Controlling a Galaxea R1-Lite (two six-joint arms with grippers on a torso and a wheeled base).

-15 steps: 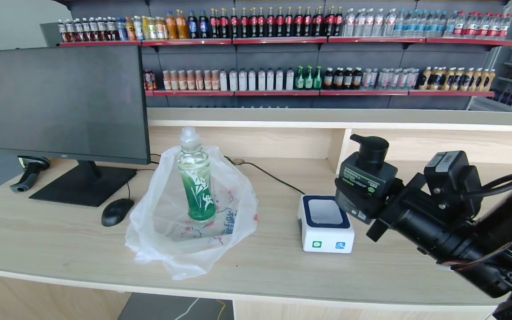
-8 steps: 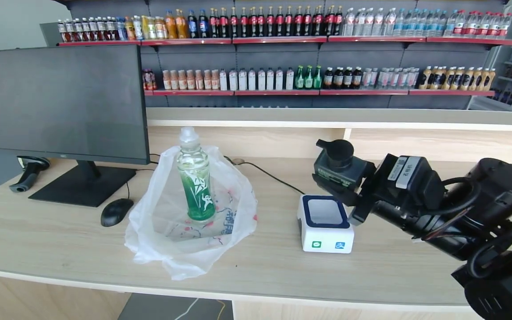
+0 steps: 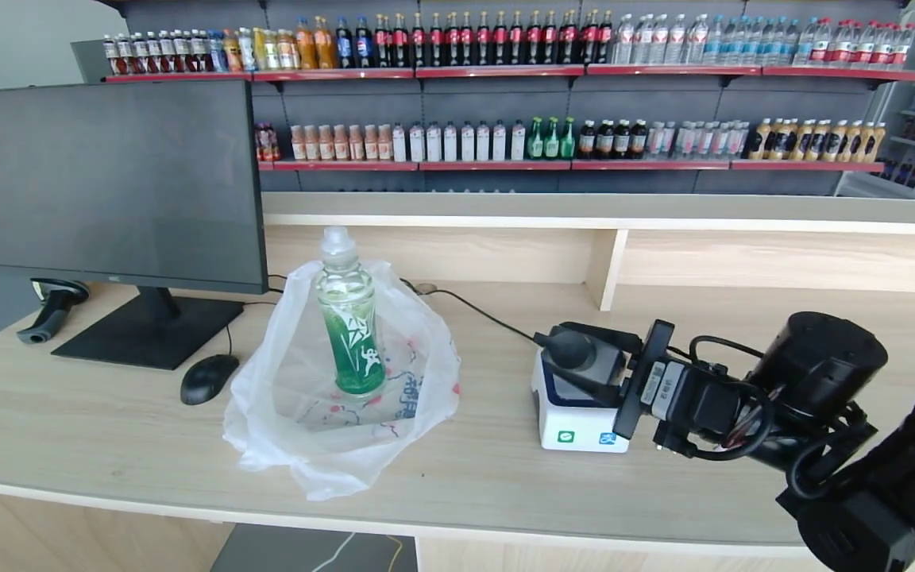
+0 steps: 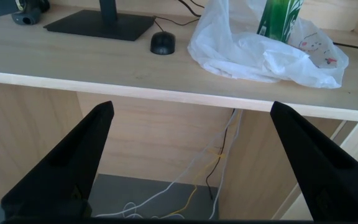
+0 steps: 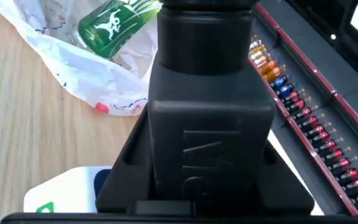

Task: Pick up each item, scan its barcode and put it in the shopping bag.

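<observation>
Your right gripper is clamped on the dark square bottle. It holds the bottle on its side, cap pointing left, just over the white barcode scanner on the counter. Left of the scanner, the plastic shopping bag sits open with a green drink bottle standing in it. Your left gripper is held in front of the counter's near edge, fingers spread wide.

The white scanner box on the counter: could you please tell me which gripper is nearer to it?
Right. The right gripper holds a dark bottle over the scanner box; the left gripper is held open in front of the counter edge, far off.
</observation>
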